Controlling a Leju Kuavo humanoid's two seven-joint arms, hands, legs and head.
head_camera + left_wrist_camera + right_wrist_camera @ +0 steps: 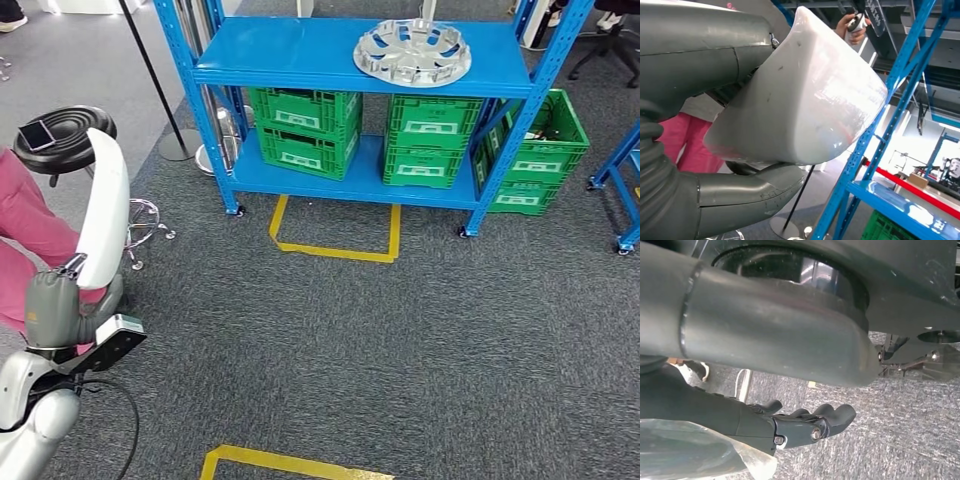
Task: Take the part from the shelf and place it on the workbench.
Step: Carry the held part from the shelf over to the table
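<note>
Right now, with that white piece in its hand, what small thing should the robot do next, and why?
Probably turn away from the blue shelf and look for the workbench. The left hand already holds the white curved part, clear of the shelf. That is a guess: the workbench's direction cannot be told.

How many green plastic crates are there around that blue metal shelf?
About 6: four green plastic crates on the blue metal shelf, lower level, left and middle; two stacked behind its right post. Others may be hidden.
</note>
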